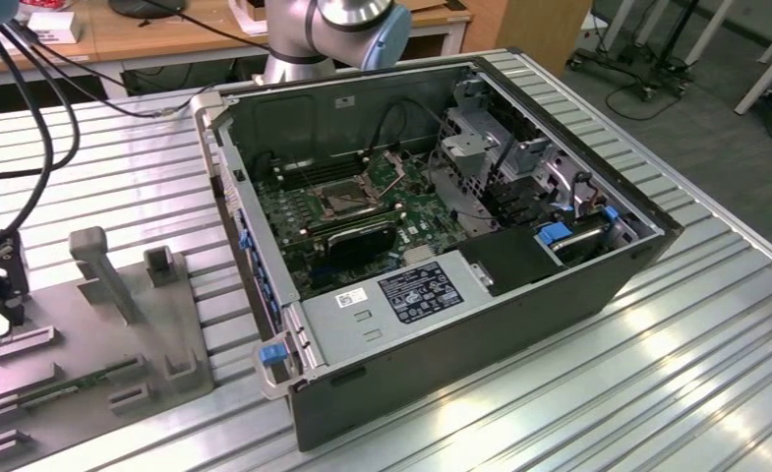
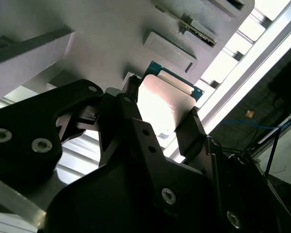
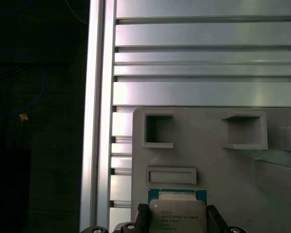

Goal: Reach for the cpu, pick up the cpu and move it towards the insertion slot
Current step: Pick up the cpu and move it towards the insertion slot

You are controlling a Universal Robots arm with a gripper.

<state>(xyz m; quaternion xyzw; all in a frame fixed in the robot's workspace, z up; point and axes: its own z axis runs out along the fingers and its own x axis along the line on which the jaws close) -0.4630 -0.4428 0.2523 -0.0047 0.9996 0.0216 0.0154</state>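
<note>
Silvery cpu [image 2: 162, 109] in black claw [image 2: 161, 106], near edge hidden

Bright room light, strong contrast.
Glare streaks on ribbed worktop [image 1: 675, 344]; cpu [image 2: 160, 109] top washed out in second wrist view, fingers [image 2: 190, 130] shadowed.

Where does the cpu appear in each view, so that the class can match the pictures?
Exterior view: the grey tray it hangs over lies at the exterior view's lower left.
First wrist view: the cpu, in the gripper, over the tray.
Second wrist view: the cpu, bright between the fingers, tray behind.
Shared landmark: the grey tray.
</note>
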